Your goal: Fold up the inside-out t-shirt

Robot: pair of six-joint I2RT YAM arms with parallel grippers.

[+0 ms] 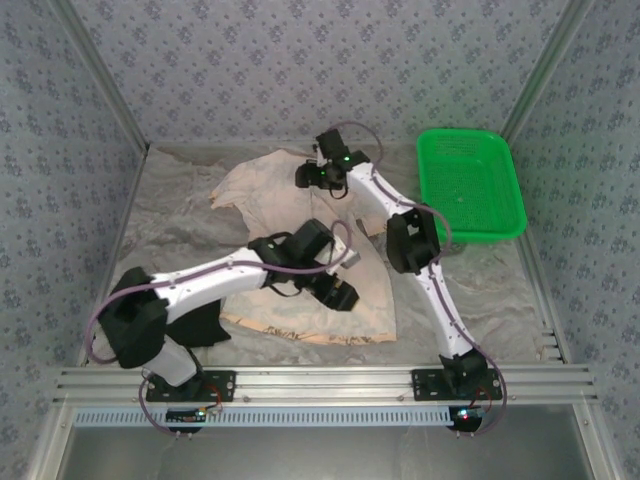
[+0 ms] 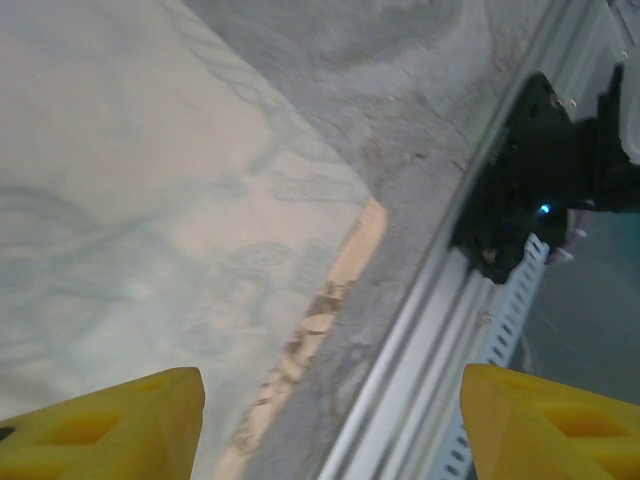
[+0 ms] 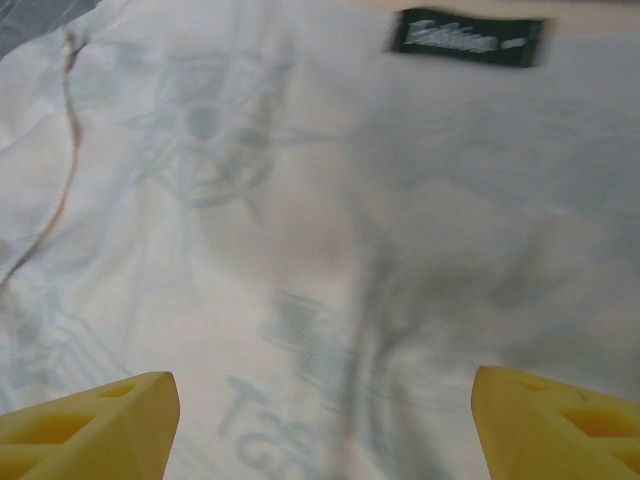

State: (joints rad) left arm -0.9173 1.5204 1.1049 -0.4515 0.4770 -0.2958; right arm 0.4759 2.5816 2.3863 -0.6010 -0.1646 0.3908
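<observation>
yellow-fingered right gripper: wide, empty | beneath it: pale peach-tan printed fabric t-shirt, dark neck label ahead | left gripper: wide, empty, over hem

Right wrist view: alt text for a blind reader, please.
The inside-out t-shirt lies pale side up, a faint compass print showing through and a dark neck label at top. The right gripper shows yellow jaws open below.

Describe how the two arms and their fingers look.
Both the left arm and right arm have white tubular links, bulky black joints and purplish cables looping alongside. The fingers are bright yellow wedge-shaped blocks.
</observation>
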